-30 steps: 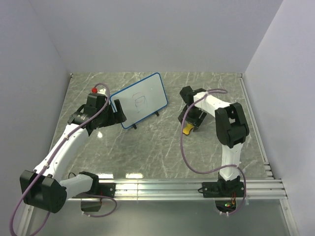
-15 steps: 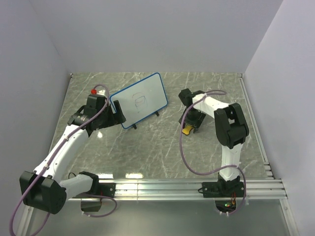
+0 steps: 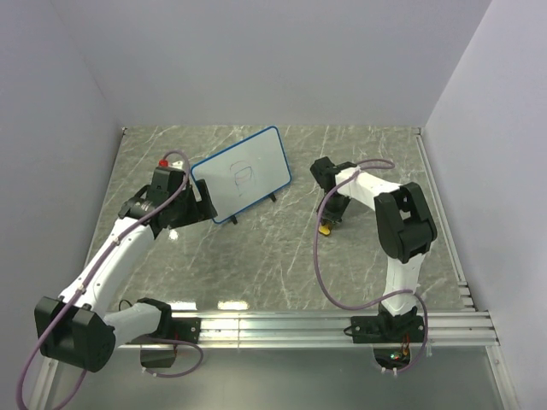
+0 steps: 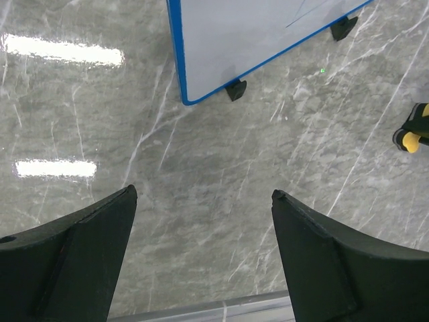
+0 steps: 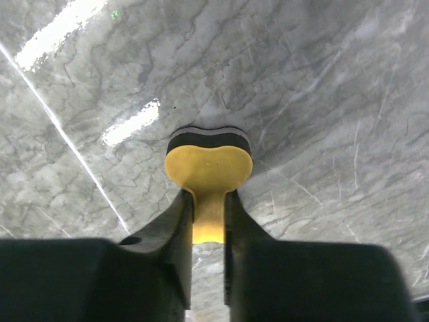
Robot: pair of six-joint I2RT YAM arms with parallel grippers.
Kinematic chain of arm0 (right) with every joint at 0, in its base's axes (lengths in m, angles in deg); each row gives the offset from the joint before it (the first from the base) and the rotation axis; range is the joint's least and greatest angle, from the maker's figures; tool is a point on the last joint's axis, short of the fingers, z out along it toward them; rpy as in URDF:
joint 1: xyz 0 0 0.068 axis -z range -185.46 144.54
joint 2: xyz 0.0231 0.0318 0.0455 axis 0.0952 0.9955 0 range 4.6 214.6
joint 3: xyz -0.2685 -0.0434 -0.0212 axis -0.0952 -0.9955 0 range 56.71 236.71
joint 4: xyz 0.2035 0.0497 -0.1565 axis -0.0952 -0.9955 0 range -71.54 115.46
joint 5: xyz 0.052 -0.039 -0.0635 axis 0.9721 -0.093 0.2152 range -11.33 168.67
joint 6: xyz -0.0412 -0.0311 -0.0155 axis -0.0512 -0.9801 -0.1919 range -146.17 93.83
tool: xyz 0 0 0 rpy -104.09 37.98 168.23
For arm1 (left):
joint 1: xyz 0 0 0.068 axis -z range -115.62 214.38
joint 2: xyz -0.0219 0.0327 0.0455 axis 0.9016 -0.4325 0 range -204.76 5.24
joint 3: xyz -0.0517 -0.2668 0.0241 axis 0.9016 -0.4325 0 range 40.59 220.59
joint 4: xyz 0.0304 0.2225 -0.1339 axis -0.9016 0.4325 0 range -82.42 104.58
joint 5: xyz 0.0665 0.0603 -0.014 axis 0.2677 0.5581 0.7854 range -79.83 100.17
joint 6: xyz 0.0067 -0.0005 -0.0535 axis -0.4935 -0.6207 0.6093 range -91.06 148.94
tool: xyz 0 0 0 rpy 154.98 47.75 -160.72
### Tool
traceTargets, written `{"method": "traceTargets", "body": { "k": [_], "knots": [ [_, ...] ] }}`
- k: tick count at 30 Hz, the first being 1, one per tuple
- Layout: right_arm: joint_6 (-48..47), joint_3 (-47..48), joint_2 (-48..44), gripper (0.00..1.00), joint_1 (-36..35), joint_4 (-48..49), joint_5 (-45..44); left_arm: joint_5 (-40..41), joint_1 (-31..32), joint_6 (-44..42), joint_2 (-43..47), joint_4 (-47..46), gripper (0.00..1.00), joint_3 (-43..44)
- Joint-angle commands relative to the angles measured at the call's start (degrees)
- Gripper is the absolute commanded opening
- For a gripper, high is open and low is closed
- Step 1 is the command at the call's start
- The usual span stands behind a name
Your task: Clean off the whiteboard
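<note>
The whiteboard [image 3: 242, 175], white with a blue frame and black feet, stands tilted at the back middle of the table and bears a small dark scribble [image 3: 244, 176]. Its lower corner [image 4: 221, 47] shows at the top of the left wrist view. My left gripper [image 3: 203, 200] hovers just off the board's left end, and in the left wrist view the left gripper [image 4: 204, 193] is open over bare table. My right gripper [image 5: 208, 201] is shut on the yellow-and-black eraser [image 5: 208, 164], pinching its yellow handle. From above, the eraser [image 3: 326, 228] lies right of the board.
The grey marble tabletop [image 3: 256, 256] is walled on the left, back and right. An aluminium rail [image 3: 299, 329] runs along the near edge by the arm bases. A purple cable [image 3: 318, 265] loops from the right arm over the table.
My right gripper has closed on the eraser, pinching its handle. My left jaws have narrowed slightly. The board has not moved.
</note>
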Motion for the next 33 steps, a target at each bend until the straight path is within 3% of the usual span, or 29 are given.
{"method": "traceTargets", "body": {
  "k": [1, 5, 8, 14, 17, 20, 23, 30, 33],
  "knots": [
    [1.5, -2.2, 0.3, 0.00, -0.4, 3.7, -0.9, 1.1, 0.3, 1.0, -0.9, 0.6, 0.87, 0.9],
    [1.6, -0.5, -2.5, 0.00, -1.0, 6.7, 3.4, 6.1, -0.1, 1.1, -2.3, 1.3, 0.87, 2.5],
    [1.3, 1.5, -5.3, 0.00, -2.0, 11.1, 6.1, 5.5, -1.7, 1.5, -2.9, 0.1, 0.86, 3.7],
    [3.1, 4.2, -11.4, 0.00, -2.4, 24.0, 14.8, -0.8, -5.3, 1.5, -3.1, -8.1, 0.84, 2.1],
    [4.5, 7.4, -10.6, 0.00, -2.4, 24.4, 17.0, -9.3, -10.4, -1.3, -3.1, -12.6, 0.83, 1.3],
    [4.8, 11.2, -8.4, 0.00, -2.4, 24.5, 18.8, -12.6, -12.9, -3.4, -1.9, -16.0, 0.81, -0.3],
    [5.8, 13.0, -7.2, 0.00, -2.4, 26.3, 19.8, -15.6, -13.2, -5.0, 0.3, -23.9, 0.73, -5.5],
    [6.7, 18.3, -3.8, 0.00, -2.4, 27.8, 19.8, -19.7, -13.5, -3.5, 8.7, -43.7, 0.74, -19.9],
    [6.6, 19.4, -3.1, 0.00, -2.4, 29.0, 19.4, -15.0, -14.2, 1.6, 11.5, -50.4, 0.74, -23.5]
  ]
}}
